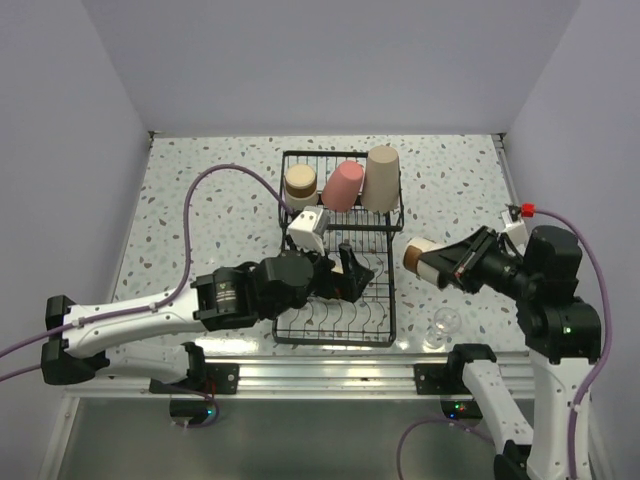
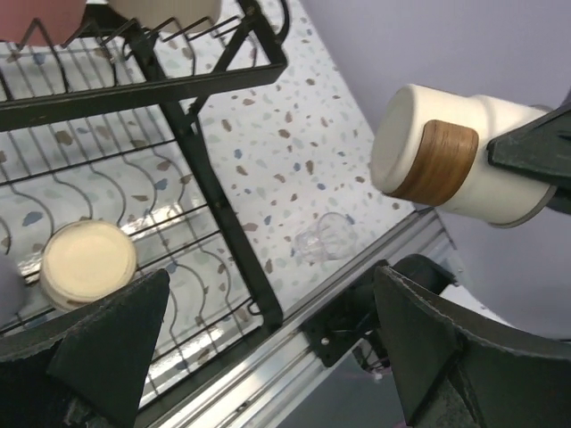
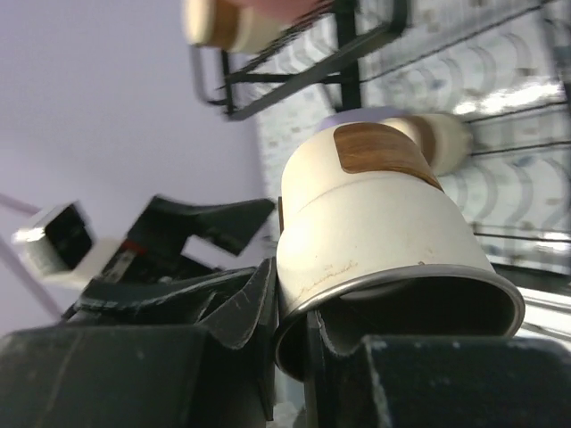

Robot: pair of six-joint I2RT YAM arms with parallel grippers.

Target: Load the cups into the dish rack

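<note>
I have my right gripper (image 1: 452, 263) clamped on a tan-banded cup (image 1: 420, 256), held sideways in the air just right of the dish rack (image 1: 335, 322), while my left gripper (image 1: 342, 272) hangs with fingers spread over its lower tines.

The dish rack (image 1: 330, 322) stands mid-desk (image 1: 200, 200), its raised basket at the far end and its tined section nearer the arms. Three cups sit in a row in the basket: left cup (image 1: 300, 183), middle cup (image 1: 343, 184), right cup (image 1: 381, 178). Two more cups lie in the tined section. Right of the rack, a sixth cup (image 1: 425, 257) hangs sideways in the right gripper (image 1: 447, 262). A glass (image 1: 443, 324) sits on the desk off the rack's near right corner.
</note>
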